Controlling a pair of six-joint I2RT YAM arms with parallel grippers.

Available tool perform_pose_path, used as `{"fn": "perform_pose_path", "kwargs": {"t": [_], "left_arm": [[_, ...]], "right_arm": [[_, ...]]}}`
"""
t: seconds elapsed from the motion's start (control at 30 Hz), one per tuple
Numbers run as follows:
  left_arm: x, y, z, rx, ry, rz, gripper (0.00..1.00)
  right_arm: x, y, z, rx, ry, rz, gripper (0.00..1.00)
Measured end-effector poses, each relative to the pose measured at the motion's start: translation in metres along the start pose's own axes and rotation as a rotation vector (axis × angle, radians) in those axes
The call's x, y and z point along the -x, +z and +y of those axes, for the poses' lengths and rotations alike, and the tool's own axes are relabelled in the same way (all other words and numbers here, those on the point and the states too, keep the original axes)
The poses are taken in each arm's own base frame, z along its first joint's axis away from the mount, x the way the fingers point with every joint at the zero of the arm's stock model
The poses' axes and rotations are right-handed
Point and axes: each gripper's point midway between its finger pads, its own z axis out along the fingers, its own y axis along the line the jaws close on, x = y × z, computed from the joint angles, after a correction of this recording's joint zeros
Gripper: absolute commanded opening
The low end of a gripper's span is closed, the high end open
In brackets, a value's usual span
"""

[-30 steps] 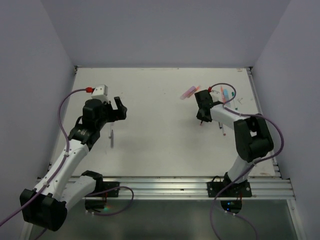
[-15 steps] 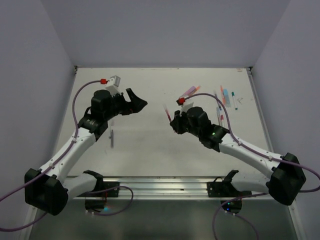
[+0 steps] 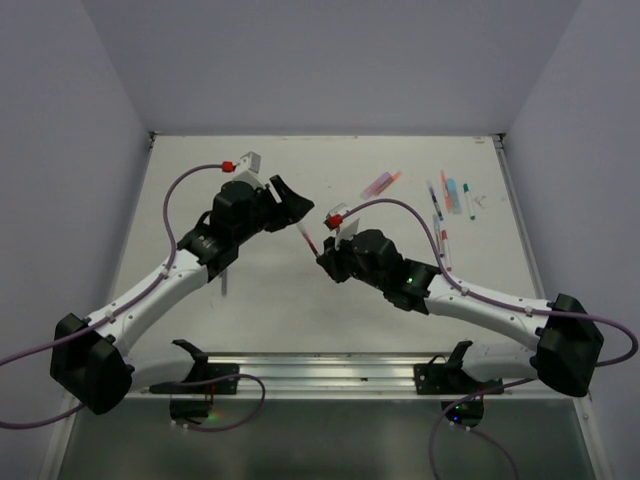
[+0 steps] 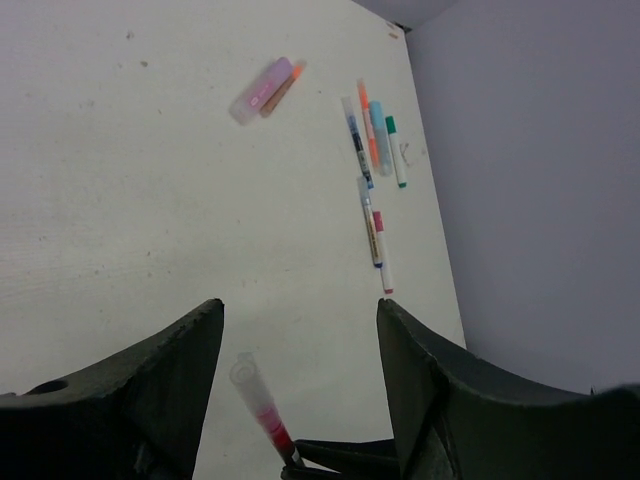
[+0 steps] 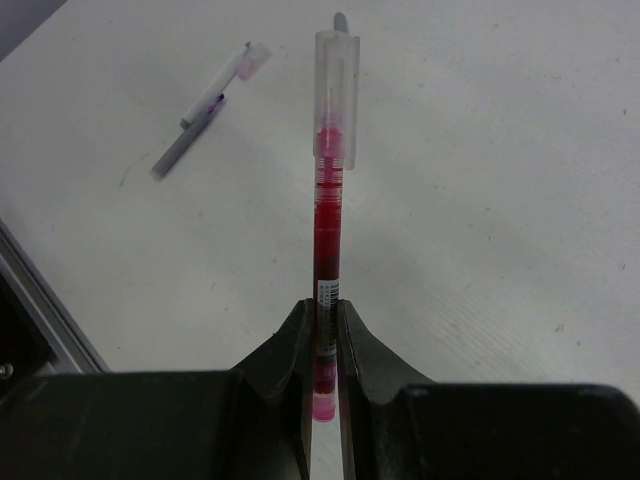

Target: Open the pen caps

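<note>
My right gripper (image 3: 326, 258) is shut on the lower end of a red pen (image 5: 327, 230), which points up and away from it. The pen's clear cap (image 5: 336, 90) sits on its far end. In the top view the red pen (image 3: 308, 238) tilts toward my left gripper (image 3: 296, 207), which is open and empty just above and left of the cap. In the left wrist view the capped end (image 4: 248, 380) shows between my open left gripper's (image 4: 300, 310) fingers, touching neither.
A grey pen with a pale cap (image 5: 200, 125) lies on the table left of the red pen. A pink-purple and an orange pen (image 3: 380, 183) lie at the back. Several pens (image 3: 450, 195) lie at the back right, with two more (image 3: 444, 243) nearer.
My right gripper has carried the red pen from a spot left of the back right pens to the table's middle. My left gripper has swung right to meet the capped end.
</note>
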Motion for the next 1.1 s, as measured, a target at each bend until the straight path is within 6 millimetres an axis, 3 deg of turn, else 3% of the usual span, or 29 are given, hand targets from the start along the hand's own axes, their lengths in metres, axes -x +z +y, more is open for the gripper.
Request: {"fn": "perform_pose_path", "kwargs": {"t": [0.2,0.77,0.93,1.1], "left_arm": [[-0.005,0.003,0.001,0.031,-0.018,-0.012,0.63],[-0.025,0.02,0.009,0.091,-0.032,0.008,0.48],[-0.033,0.026,0.013,0.107,-0.035,0.027,0.4],[-0.034,0.026,0.013,0.109,-0.04,0.025,0.26]], "right_arm": [[-0.006,0.004,-0.003,-0.045,-0.026,0.007,0.0],[0.005,0.008,-0.012,-0.122,-0.019,-0.049,0.0],[0.007,0.01,-0.01,-0.119,-0.015,-0.058,0.0],[0.008,0.011,-0.009,-0.116,-0.01,-0.066,0.0]]}}
